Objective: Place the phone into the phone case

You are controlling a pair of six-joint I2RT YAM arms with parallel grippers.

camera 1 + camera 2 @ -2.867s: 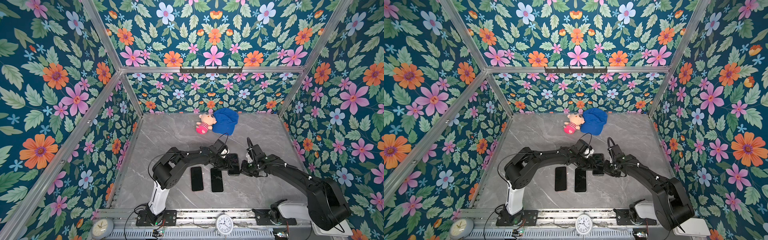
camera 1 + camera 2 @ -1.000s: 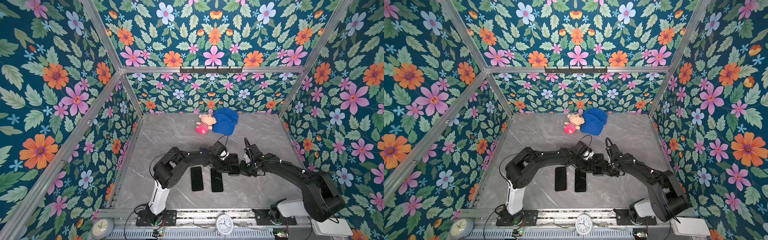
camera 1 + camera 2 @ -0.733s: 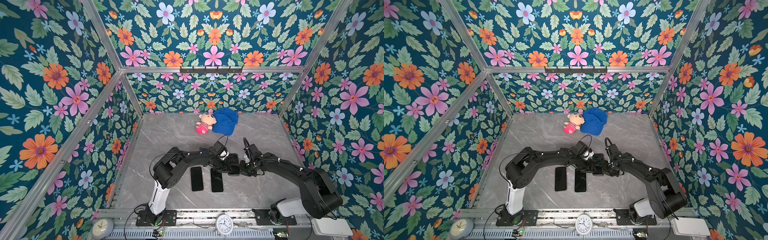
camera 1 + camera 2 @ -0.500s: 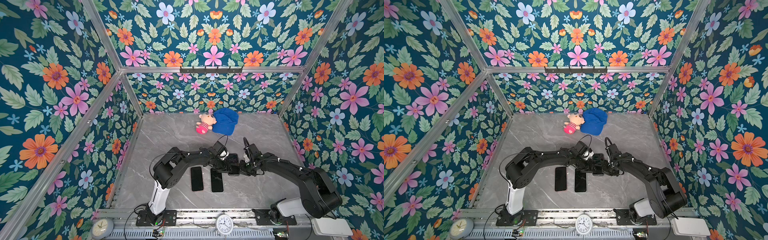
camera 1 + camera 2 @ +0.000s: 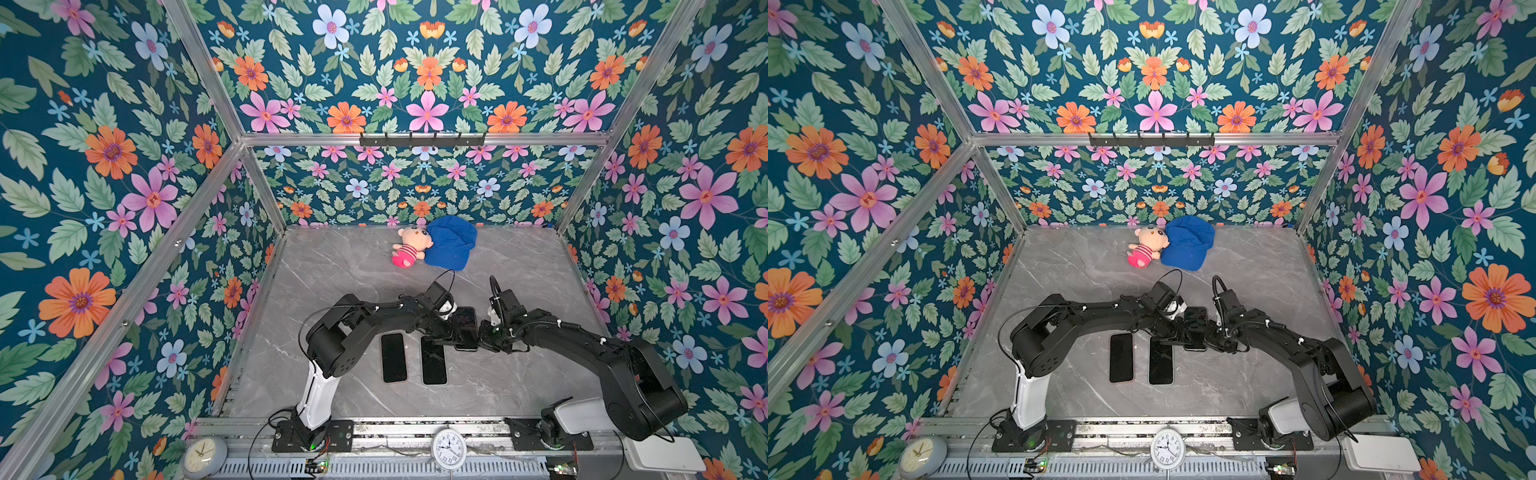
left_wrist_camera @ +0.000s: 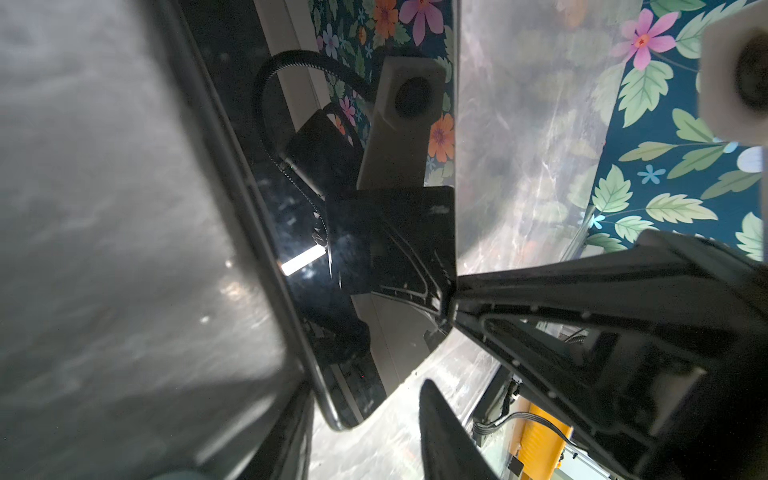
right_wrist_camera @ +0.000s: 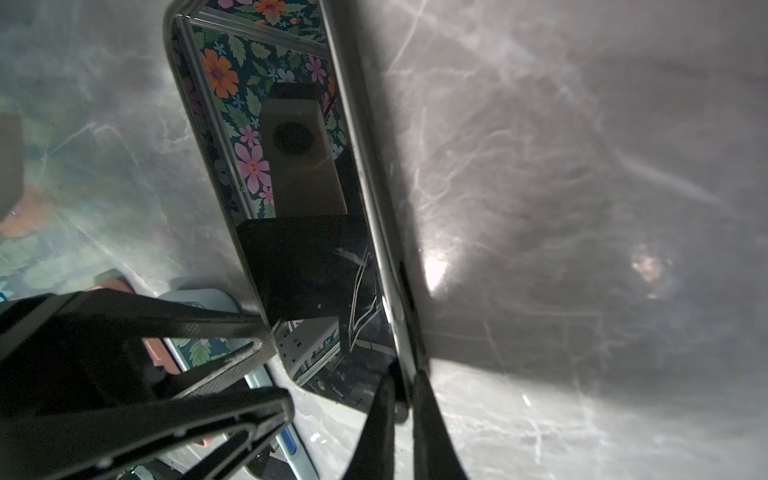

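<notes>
Phone (image 5: 465, 328) sits mid-tabletop (image 5: 353, 282) between the two arms in both top views, just behind a pink-rimmed slab (image 5: 393, 357) and a black slab (image 5: 433, 359) lying side by side; whether it rests flat or tipped on an edge cannot be told. Right pincer (image 7: 401, 386): jaws closed tight on the phone's long edge near its end. Left pincer (image 6: 438, 338): jaws partway apart at the other long edge near the same end, one finger (image 6: 540, 299) touching the rim; whether they clamp cannot be told. Judgement: rigid, thin, fairly dense, with a glossy face that mirrors the wrist camera, so probably slippery there and liable to crack if dropped; the rim looks the safer hold, pinched across both long sides near mid-length, since a corner grip could let it pivot
</notes>
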